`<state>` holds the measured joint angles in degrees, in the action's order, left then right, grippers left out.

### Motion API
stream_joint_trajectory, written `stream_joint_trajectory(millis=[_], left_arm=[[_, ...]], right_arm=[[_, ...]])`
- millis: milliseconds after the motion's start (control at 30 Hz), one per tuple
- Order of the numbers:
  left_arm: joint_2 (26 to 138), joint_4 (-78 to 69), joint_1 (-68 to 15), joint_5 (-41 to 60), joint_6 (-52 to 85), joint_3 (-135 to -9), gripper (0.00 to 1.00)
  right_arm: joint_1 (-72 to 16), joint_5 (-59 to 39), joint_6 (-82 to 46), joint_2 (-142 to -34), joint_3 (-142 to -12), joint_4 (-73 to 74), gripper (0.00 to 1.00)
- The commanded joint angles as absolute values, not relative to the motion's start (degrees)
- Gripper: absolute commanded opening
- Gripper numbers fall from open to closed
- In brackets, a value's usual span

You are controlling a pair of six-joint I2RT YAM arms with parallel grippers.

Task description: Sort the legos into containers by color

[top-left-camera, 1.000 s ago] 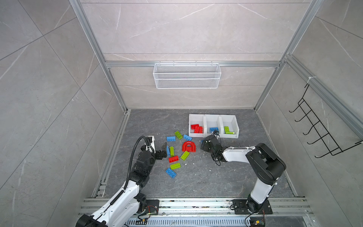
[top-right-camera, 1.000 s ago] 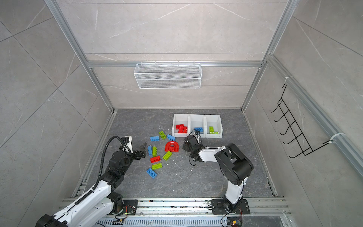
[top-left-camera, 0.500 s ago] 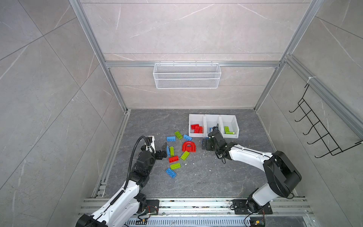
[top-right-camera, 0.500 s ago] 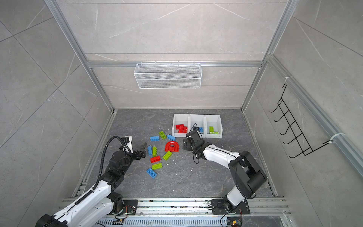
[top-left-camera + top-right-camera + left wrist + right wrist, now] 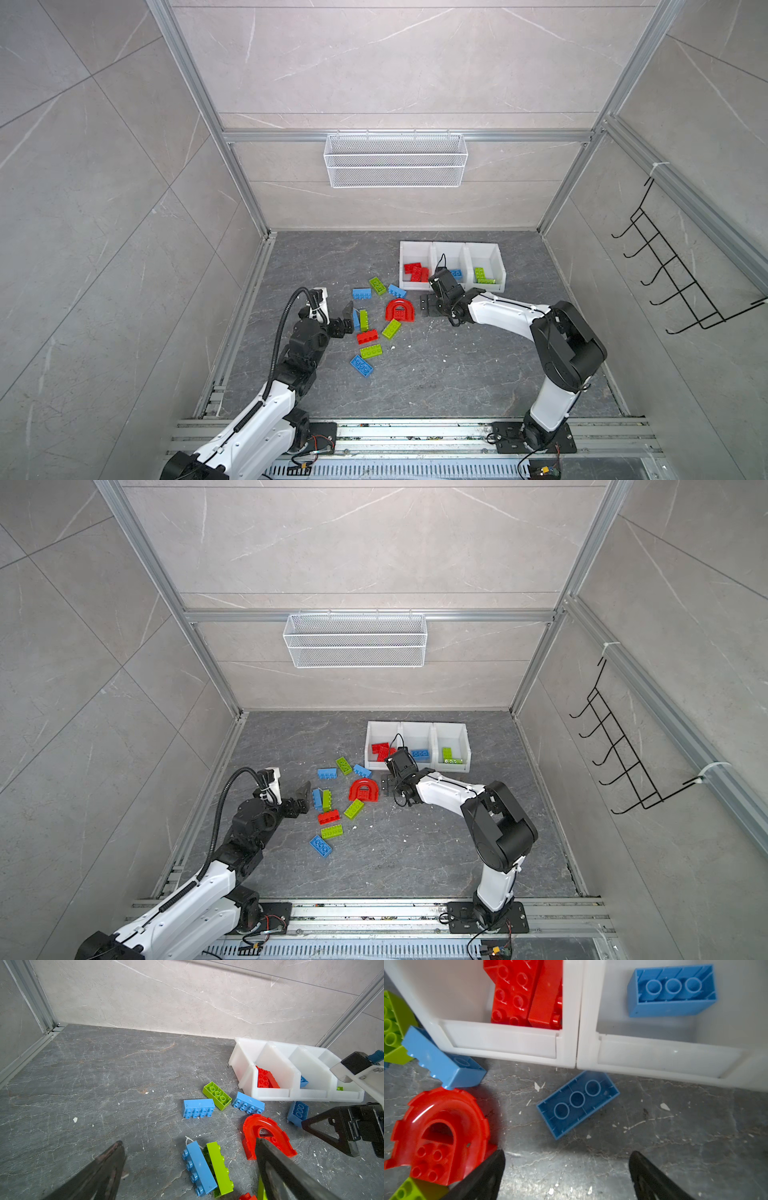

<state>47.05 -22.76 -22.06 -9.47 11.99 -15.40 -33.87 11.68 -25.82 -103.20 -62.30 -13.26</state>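
Observation:
Three joined white containers [image 5: 415, 249] [image 5: 382, 729] stand at the back right. They hold red legos [image 5: 416, 272], a blue one [image 5: 456, 273] and green ones [image 5: 482, 274]. My right gripper [image 5: 428, 306] [image 5: 566, 1153] hangs open and empty low over the floor in front of them. An upturned blue brick [image 5: 578, 1103] lies just beyond its fingertips, and the red arch [image 5: 400, 311] [image 5: 440, 1136] lies beside one finger. My left gripper [image 5: 347, 320] [image 5: 189, 1141] is open and empty, with a blue brick [image 5: 200, 1167] and a green brick [image 5: 219, 1167] lying side by side between its spread fingers.
Loose bricks are scattered between the arms: blue [image 5: 361, 294], green [image 5: 377, 286], red [image 5: 367, 336], green [image 5: 371, 351], blue [image 5: 361, 365]. A white wire basket [image 5: 395, 166] hangs on the back wall and a black hook rack [image 5: 673, 282] on the right wall.
My right gripper rose toward the containers and has come back down left to the floor in front of them, its elbow swinging out and back. The left arm has not moved.

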Motion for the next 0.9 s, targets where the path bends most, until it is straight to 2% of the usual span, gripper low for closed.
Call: stream_joint_trajectory(millis=[0,467,867], left_arm=[[47.11,-25.67,-21.65,-8.18,11.82,-15.85,1.0],[47.07,-26.03,-21.65,-7.64,11.56,-15.82,1.0],[46.85,-25.71,-21.64,-7.89,11.42,-15.87,1.0]], right_arm=[[-32.78,11.07,-24.47,-105.72,-64.21,-13.64,0.95],[-31.7,10.52,-21.46,-113.75,-70.32,-13.09,0.93],[-31.69,9.98,-21.12,-114.53,-69.95,-11.34,0.8]])
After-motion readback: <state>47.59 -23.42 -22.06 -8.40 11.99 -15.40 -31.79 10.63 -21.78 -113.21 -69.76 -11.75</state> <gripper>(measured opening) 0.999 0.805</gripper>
